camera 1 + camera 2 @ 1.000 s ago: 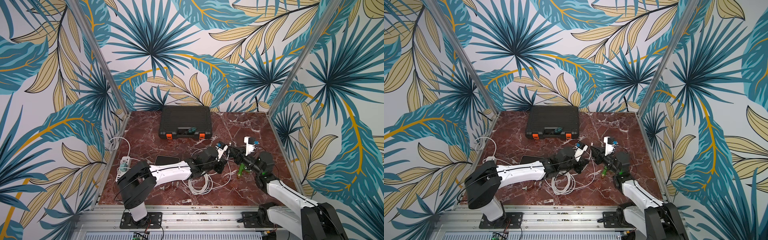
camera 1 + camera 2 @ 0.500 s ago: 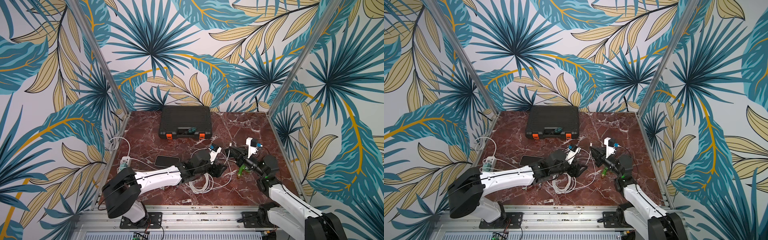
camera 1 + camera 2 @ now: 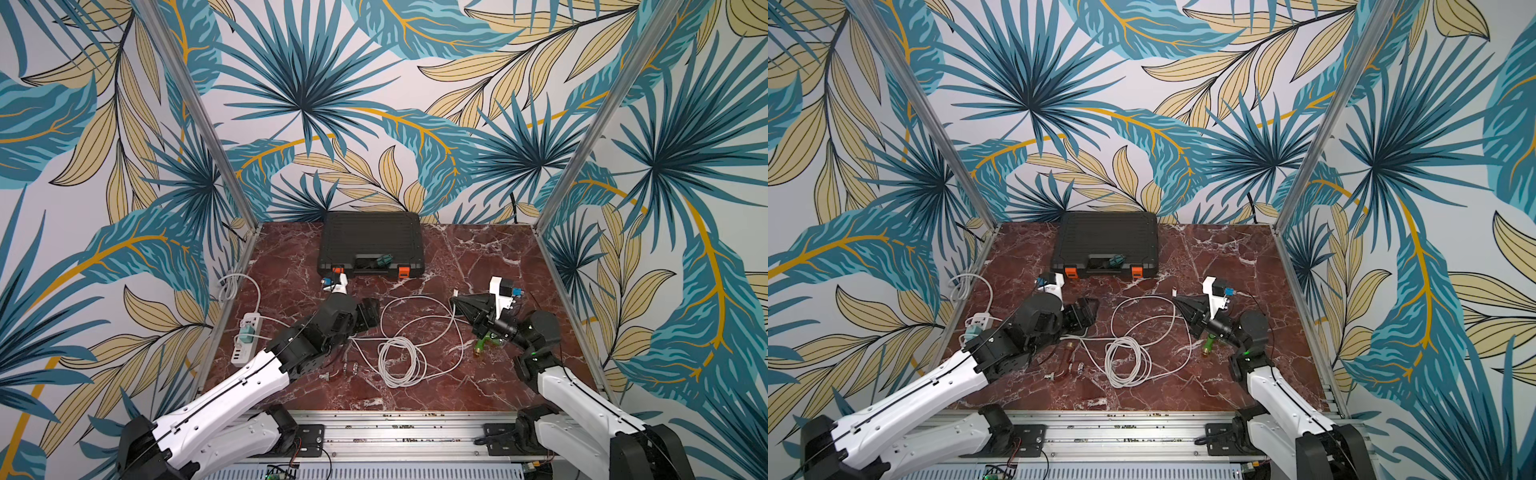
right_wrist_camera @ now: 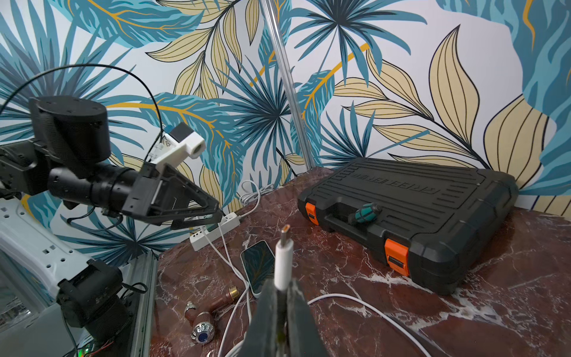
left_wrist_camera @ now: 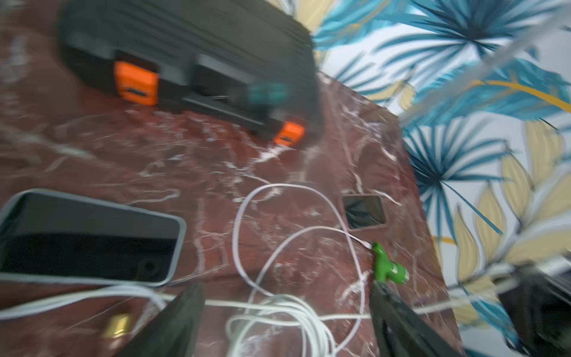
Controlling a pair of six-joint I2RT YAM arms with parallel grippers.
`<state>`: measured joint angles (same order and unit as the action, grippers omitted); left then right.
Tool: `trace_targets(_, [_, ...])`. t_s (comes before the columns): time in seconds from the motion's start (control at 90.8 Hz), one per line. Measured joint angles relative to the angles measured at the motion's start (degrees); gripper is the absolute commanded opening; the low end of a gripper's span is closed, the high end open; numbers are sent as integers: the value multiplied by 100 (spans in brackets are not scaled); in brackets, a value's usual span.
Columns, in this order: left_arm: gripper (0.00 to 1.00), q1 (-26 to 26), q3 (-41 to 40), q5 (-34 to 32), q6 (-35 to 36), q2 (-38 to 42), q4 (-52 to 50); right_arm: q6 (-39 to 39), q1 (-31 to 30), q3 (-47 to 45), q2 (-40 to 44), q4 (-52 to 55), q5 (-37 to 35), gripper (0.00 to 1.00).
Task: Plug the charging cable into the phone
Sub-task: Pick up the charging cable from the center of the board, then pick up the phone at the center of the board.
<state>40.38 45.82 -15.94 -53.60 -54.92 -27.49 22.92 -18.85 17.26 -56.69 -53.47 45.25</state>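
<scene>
- the left claw (image 3: 368, 313) has been opened wide and moved left to near the phone; nothing is held.
- the charging cable (image 4: 284, 256) plug is pinched in the closed right claw (image 3: 457, 301), right of centre.
- the phone (image 5: 89, 238) is seen flat on the tabletop (image 3: 478, 257) beside the left claw; grasping it comes next.

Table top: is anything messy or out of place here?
The white cable sprawls in tangled loops mid-table, and a teal-handled screwdriver lies loose on the closed black case, by its carrying handle. Small metal fittings lie scattered near the phone.
</scene>
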Motion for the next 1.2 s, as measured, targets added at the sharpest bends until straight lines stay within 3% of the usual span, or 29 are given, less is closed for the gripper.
trace_targets(0.11, [91,-673,-195,-144,-654,11,-715,7,0,7,-57,-26,72,0])
trace_targets(0.242, [91,-1255,-238,-116,-1259,-573,-1161,24,0,11,-122,-26,111,0])
trace_targets(0.352, [92,-1405,-57,-59,-1611,-1480,-1266,44,-2,11,-168,-26,114,0])
trace_targets(0.529, [94,-1458,931,116,-1915,-3112,-1451,46,-28,11,-177,-22,111,0])
trace_targets(0.661, [96,-1460,1569,203,-2020,-3823,-1585,46,-44,11,-146,9,109,0])
trace_targets(1.2, [100,-1460,1714,140,-2931,-4138,-2190,87,-103,11,-111,44,105,0])
